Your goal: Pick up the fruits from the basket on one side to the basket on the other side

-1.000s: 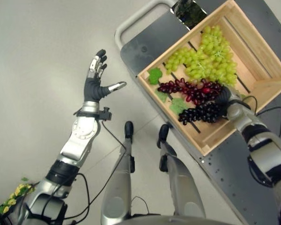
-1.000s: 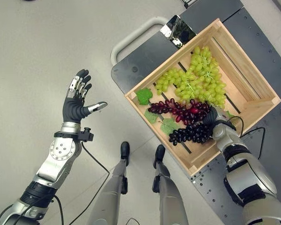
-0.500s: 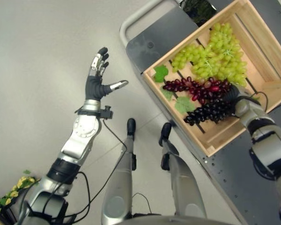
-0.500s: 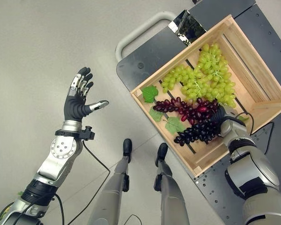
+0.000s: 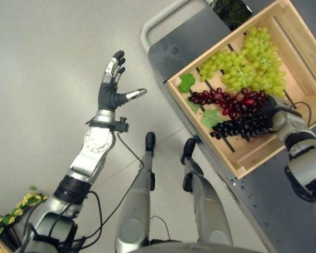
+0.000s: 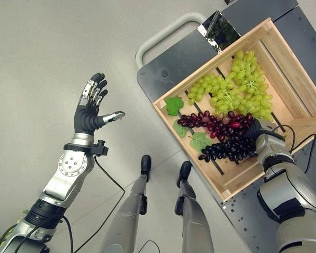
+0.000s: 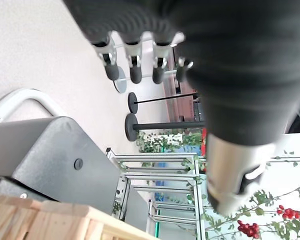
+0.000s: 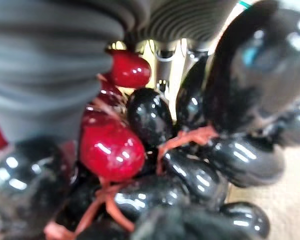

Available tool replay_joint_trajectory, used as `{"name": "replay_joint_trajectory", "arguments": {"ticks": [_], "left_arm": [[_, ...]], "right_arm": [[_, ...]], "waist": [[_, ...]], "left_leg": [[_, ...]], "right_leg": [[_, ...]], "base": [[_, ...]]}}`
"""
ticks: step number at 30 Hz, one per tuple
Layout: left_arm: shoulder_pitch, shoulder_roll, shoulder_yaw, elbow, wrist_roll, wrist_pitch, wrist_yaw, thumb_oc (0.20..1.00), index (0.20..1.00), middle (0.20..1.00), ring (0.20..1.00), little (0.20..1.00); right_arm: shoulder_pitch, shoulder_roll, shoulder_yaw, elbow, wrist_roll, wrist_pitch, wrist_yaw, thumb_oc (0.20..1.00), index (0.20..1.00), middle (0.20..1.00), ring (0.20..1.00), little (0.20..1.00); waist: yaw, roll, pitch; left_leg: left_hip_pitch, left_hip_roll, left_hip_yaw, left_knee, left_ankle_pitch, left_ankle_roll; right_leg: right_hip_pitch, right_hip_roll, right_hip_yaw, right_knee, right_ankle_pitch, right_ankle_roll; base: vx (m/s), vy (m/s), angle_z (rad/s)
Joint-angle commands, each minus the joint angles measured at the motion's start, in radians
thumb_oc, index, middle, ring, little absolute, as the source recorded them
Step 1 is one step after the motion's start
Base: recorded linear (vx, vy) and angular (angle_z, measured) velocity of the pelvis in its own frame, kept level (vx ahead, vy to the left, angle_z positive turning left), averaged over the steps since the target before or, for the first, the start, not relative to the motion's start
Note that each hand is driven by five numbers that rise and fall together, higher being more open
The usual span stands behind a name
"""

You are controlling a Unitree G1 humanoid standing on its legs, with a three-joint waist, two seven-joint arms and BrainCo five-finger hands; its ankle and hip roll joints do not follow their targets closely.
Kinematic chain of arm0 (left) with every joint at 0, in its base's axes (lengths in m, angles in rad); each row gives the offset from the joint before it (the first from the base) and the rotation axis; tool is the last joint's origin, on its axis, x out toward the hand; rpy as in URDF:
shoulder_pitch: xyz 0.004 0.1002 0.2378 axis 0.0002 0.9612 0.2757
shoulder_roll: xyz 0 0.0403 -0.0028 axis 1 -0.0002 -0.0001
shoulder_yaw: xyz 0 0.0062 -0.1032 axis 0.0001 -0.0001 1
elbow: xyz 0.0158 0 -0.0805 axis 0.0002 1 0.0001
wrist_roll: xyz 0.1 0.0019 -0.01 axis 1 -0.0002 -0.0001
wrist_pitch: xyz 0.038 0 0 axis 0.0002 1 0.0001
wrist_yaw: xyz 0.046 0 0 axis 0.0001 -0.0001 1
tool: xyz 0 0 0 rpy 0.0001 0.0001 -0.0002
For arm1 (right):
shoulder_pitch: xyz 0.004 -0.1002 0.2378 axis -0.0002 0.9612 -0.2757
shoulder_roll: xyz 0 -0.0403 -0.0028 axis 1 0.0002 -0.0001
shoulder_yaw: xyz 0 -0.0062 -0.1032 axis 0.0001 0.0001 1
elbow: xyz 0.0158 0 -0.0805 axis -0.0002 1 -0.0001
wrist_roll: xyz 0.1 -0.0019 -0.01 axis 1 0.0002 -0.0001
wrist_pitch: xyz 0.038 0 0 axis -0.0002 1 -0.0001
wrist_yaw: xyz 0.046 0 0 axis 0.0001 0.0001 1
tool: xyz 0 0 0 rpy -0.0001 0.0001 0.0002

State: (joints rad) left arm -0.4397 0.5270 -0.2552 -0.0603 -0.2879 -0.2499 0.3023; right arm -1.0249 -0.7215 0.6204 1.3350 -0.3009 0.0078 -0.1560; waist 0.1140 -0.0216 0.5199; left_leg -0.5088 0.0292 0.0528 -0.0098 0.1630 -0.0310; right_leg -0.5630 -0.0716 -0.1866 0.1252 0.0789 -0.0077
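1. Step in hand: grasping. The right hand [image 6: 259,138] is buried among the black grapes [image 6: 229,149] at the wooden crate's [image 6: 217,185] near edge (finger closure cannot be determined).
2. Next: confirm the grip, then lift clear.
3. The left hand [image 5: 113,89] hangs released.

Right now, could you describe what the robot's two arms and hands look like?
Both arms are silver-grey segments with black joints. The left hand has silver, dark-tipped fingers above a dark ribbed cover and a black wrist clamp. The right hand shows its dark cover.
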Motion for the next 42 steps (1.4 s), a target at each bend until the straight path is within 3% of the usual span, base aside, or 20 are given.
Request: {"name": "replay_joint_trajectory", "arguments": {"ticks": [1,5,6,9,21,34,37,42], "left_arm": [[0.012,-0.025,0.043,-0.126,0.024,-0.029,0.008,1.000,1.000,1.000,1.000,1.000],[0.038,-0.010,0.066,-0.113,0.046,-0.023,0.025,1.000,1.000,1.000,1.000,1.000],[0.063,0.005,0.092,-0.097,0.053,-0.020,0.032,1.000,1.000,1.000,1.000,1.000],[0.083,0.029,0.101,-0.057,0.050,-0.023,0.033,1.000,1.000,1.000,1.000,1.000],[0.194,0.081,0.101,-0.034,0.044,0.002,-0.057,1.000,1.000,1.000,1.000,1.000],[0.290,0.101,0.130,-0.053,0.021,0.009,-0.130,1.000,1.000,1.000,1.000,1.000],[0.304,0.080,0.074,-0.047,-0.055,0.022,-0.193,1.000,1.000,1.000,1.000,1.000],[0.318,0.046,-0.020,0.007,-0.120,0.053,-0.260,1.000,1.000,1.000,1.000,1.000]], "right_arm": [[0.010,-0.028,0.046,-0.005,0.077,0.036,-0.002,0.200,0.200,0.200,0.200,0.200],[0.115,-0.019,-0.048,-0.252,0.128,0.017,-0.080,0.200,0.200,0.200,0.200,0.200],[0.209,-0.034,-0.122,-0.443,0.128,0.013,-0.109,0.200,0.200,0.200,0.200,0.200],[0.340,-0.053,-0.237,-0.645,0.103,0.006,-0.132,0.200,0.200,0.200,0.200,0.200],[0.637,-0.081,-0.484,-0.989,0.118,-0.085,-0.090,0.200,0.200,0.200,0.200,0.200],[0.666,-0.075,-0.504,-1.075,0.124,-0.107,-0.033,0.200,0.200,0.200,0.200,0.200],[0.653,-0.102,-0.503,-1.154,0.126,-0.130,-0.012,0.200,0.200,0.200,0.200,0.200],[0.634,-0.142,-0.505,-1.216,0.153,-0.153,0.013,0.200,0.200,0.200,0.200,0.200]], "waist": [[-0.048,0.028,0.000],[-0.066,0.010,0.000],[-0.079,0.000,-0.007],[-0.086,-0.018,-0.036],[-0.082,-0.062,-0.148],[-0.068,-0.117,-0.254],[-0.074,-0.139,-0.297],[-0.084,-0.150,-0.345]], "left_leg": [[0.009,-0.001,0.008,0.035,-0.032,-0.043],[0.045,0.003,0.014,0.036,-0.036,-0.043],[0.080,0.008,0.017,0.030,-0.045,-0.043],[0.119,0.008,0.018,0.024,-0.051,-0.040],[0.225,-0.002,0.012,0.018,-0.074,-0.010],[0.298,-0.013,0.011,-0.004,-0.094,0.009],[0.317,-0.012,0.016,-0.001,-0.104,0.010],[0.358,-0.010,0.025,-0.015,-0.110,0.009]], "right_leg": [[0.008,-0.080,-0.003,-0.049,0.098,0.143],[0.043,-0.076,0.000,-0.048,0.096,0.144],[0.067,-0.073,0.000,-0.042,0.086,0.145],[0.106,-0.077,-0.004,-0.040,0.079,0.145],[0.215,-0.085,-0.009,-0.049,0.078,0.153],[0.279,-0.092,-0.001,-0.045,0.067,0.160],[0.302,-0.090,0.000,-0.050,0.067,0.163],[0.338,-0.082,0.010,-0.062,0.065,0.168]], "base": [[0.00,0.000,0.00],[0.01,-0.012,-0.01],[0.00,-0.039,-0.08],[0.04,-0.056,-0.08],[0.03,0.011,0.00],[0.03,0.013,0.01],[0.06,0.004,0.00],[0.08,0.017,-0.04]]}}
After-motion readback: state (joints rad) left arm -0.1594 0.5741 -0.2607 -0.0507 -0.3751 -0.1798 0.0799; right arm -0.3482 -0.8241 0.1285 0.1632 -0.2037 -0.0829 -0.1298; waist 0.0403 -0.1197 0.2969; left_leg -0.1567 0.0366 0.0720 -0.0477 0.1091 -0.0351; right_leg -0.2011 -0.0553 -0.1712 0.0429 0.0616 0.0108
